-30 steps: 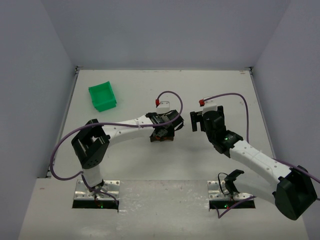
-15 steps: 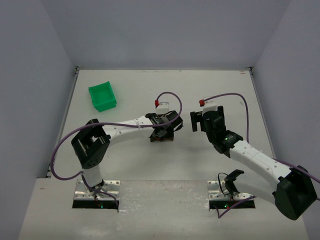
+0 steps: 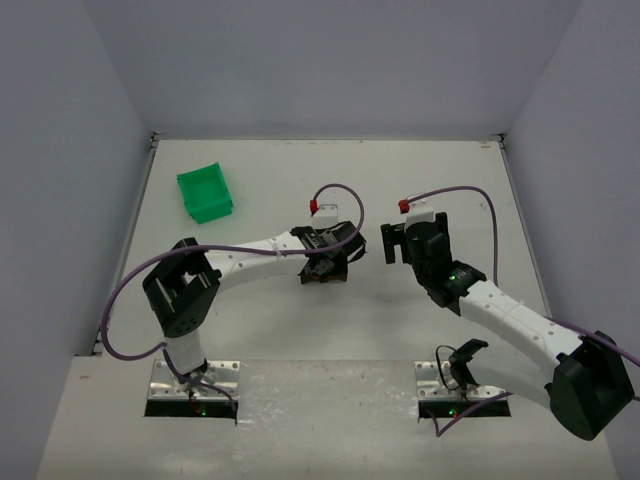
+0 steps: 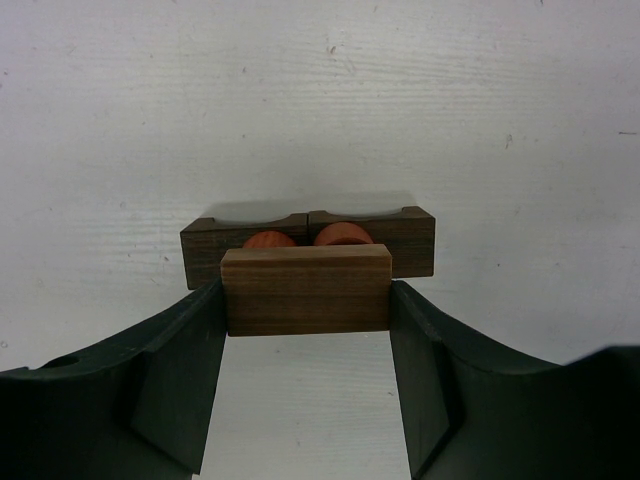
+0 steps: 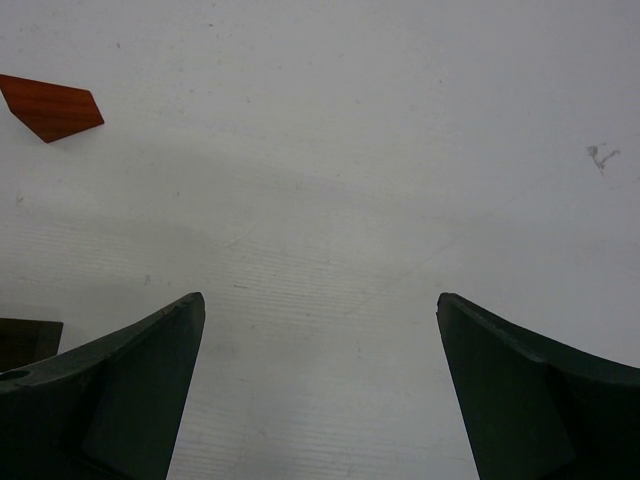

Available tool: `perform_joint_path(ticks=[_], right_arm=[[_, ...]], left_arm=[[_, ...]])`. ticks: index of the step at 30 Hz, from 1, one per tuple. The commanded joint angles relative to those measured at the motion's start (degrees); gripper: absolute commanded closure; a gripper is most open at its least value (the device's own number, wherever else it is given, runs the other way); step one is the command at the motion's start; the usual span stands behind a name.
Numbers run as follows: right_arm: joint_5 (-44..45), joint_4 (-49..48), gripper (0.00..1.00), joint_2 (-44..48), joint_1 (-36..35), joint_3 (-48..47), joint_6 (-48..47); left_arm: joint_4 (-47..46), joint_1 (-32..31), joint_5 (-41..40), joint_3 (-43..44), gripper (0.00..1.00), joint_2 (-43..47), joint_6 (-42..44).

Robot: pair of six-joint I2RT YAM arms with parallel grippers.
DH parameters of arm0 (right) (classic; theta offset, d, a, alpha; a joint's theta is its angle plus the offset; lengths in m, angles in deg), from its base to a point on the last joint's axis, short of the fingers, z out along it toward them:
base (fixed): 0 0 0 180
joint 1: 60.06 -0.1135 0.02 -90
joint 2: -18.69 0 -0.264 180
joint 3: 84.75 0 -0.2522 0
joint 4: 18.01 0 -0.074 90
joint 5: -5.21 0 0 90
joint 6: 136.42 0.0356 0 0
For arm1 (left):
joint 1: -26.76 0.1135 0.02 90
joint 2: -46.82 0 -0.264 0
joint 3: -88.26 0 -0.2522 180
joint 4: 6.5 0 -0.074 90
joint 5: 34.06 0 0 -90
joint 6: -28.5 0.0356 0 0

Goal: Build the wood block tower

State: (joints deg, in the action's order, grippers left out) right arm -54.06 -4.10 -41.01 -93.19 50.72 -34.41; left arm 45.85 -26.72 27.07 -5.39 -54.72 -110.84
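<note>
In the left wrist view my left gripper [image 4: 305,300] is shut on a brown wooden plank [image 4: 305,280], its fingers pressed against both ends. Just beyond the plank lie two reddish-orange rounded pieces [image 4: 343,235] cradled in dark brown notched blocks [image 4: 410,240] on the table. From above, the left gripper [image 3: 325,262] covers this small stack at the table's middle. My right gripper [image 5: 320,300] is open over bare table, with nothing between its fingers. A reddish-orange flat piece [image 5: 50,105] lies ahead of it to the left. In the top view the right gripper [image 3: 395,243] stands just right of the left one.
A green plastic bin [image 3: 205,192] sits at the back left of the table. Purple cables arch over both wrists. A dark block corner [image 5: 25,340] shows at the left edge of the right wrist view.
</note>
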Motion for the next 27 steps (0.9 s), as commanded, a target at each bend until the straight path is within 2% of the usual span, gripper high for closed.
perform_joint_path(ticks=[1,15,18,22,27], right_arm=[[1.5,-1.1,0.01,-0.1,0.0,-0.9,0.6],[1.9,-1.0,0.01,0.0,0.0,-0.9,0.5],[1.7,-1.1,0.01,0.0,0.0,-0.9,0.6],[1.8,-1.0,0.01,0.0,0.0,-0.9,0.6],[1.6,-1.0,0.01,0.0,-0.1,-0.9,0.5]], left_arm=[[-1.1,0.7,-0.6,-0.2,0.59,0.7,0.4],[-0.9,0.7,-0.4,-0.4,0.52,0.6,0.5],[-1.1,0.7,-0.6,-0.6,0.40,0.9,0.6],[-1.4,0.7,-0.6,-0.7,0.33,1.1,0.7],[-1.4,0.7,-0.4,-0.7,0.28,1.0,0.8]])
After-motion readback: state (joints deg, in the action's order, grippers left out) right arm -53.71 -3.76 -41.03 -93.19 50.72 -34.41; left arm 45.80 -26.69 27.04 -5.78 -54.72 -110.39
